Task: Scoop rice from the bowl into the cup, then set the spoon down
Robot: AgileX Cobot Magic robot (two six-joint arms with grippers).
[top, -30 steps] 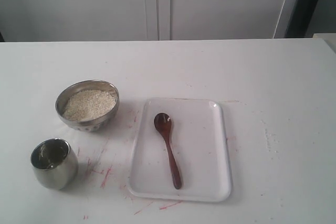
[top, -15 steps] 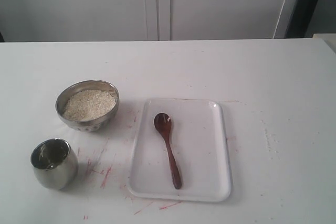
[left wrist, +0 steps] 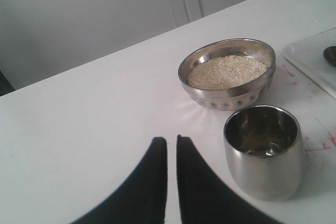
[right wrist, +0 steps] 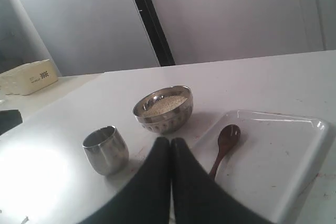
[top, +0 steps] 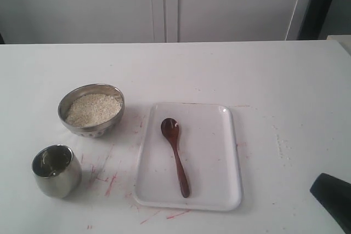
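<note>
The ribbed steel bowl (top: 91, 109) holds off-white rice (top: 94, 108) at the table's left. In front of it stands the small shiny cup (top: 56, 171). The dark wooden spoon (top: 175, 156) lies on the white tray (top: 219, 190), head pointing away. My right gripper (right wrist: 171, 140) is shut with nothing in it, hovering short of the tray; a dark part of that arm (top: 334, 195) shows at the lower right edge of the exterior view. My left gripper (left wrist: 171, 139) is shut but for a thin slit, holding nothing, beside the cup (left wrist: 263, 150) and short of the bowl (left wrist: 227, 73).
Red scribble marks (top: 109, 182) stain the white table (top: 263, 80) between cup and tray. White cabinet doors (top: 164, 4) stand behind the table. A cream box (right wrist: 29, 77) sits off to the side in the right wrist view.
A dark part of the right arm has come into the exterior view at the lower right corner. Bowl, cup, spoon and tray have not moved.
</note>
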